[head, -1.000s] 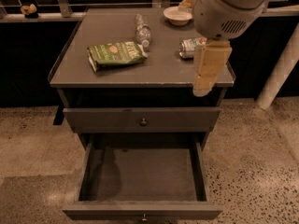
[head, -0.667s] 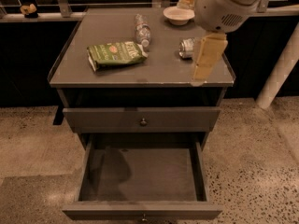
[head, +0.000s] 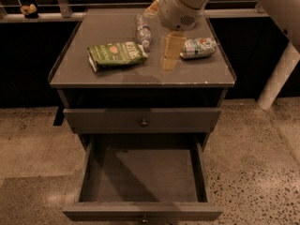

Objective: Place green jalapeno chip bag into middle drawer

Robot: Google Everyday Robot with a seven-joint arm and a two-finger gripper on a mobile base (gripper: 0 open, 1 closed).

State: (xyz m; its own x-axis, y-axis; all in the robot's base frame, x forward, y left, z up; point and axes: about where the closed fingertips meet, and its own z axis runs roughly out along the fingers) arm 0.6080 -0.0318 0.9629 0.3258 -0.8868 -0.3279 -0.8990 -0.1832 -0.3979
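The green jalapeno chip bag [head: 116,55] lies flat on the left half of the cabinet top [head: 93,76]. My gripper [head: 170,54] hangs from the pale arm over the middle of the top, a short way right of the bag and apart from it, with nothing seen in it. The middle drawer [head: 145,177] is pulled out below, with a bare floor. The drawer above it [head: 143,121] is closed and shows only its knobbed front.
A clear plastic bottle [head: 143,30] lies just behind the bag. A silver-green can [head: 199,47] lies on its side right of the gripper. A white pillar [head: 280,74] stands at the right. A small object [head: 29,9] sits on the back ledge.
The arm has swung left and back over the cabinet top, bringing the gripper closer to the bag and uncovering the can. Bag, bottle and drawers have not moved.
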